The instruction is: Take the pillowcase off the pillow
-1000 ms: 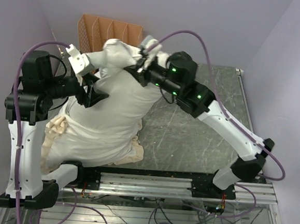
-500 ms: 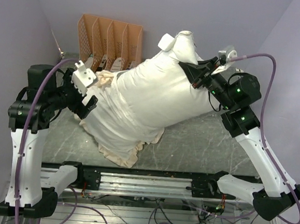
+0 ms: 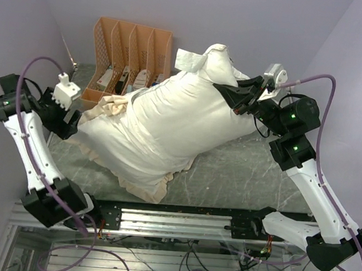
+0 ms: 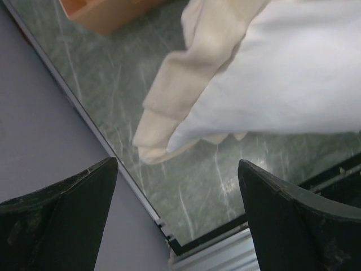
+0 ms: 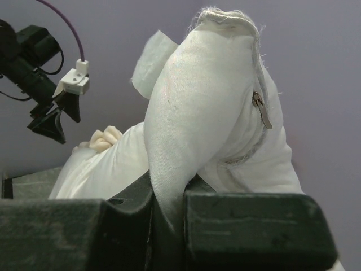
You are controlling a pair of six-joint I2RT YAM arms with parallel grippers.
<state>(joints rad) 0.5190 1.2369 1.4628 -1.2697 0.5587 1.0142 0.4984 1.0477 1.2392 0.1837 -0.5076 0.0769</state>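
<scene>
1. One corner of the pillow [image 3: 170,119], upper right, is pinched in the right jaws.
2. Left jaws gape wide and empty at far left.
3. Pillowcase [image 3: 144,188] bunches around the pillow's lower-left end on the desk [image 3: 241,171].

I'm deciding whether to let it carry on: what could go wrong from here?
The left gripper is open and off the pillowcase, so the cloth may drag along with the pillow. The right gripper pinches only a thin corner fold of the pillow, which could slip. The rack stands close behind and could get knocked.
</scene>
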